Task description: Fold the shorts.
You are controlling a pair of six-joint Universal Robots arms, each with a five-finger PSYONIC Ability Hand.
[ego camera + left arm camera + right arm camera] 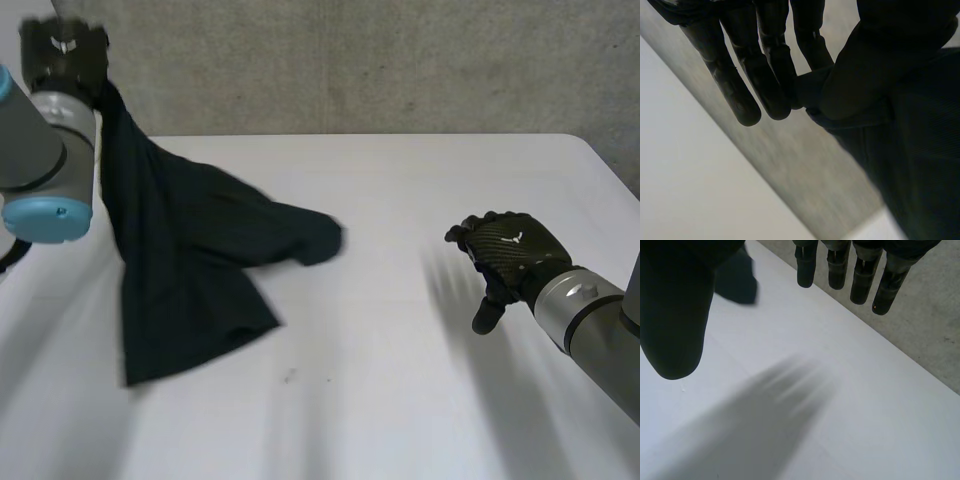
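Note:
The dark shorts hang from my left hand, which is raised at the table's far left. Their lower part lies spread on the white table, with one leg pointing toward the middle. Seen from the left wrist, my left hand pinches an edge of the shorts between thumb and fingers. My right hand hovers over the right side of the table, fingers relaxed and holding nothing, well away from the cloth. From the right wrist, my right hand is open, with a bit of the shorts beyond the thumb.
A grey wall rises just behind the table's far edge. The table's right edge runs close to my right arm.

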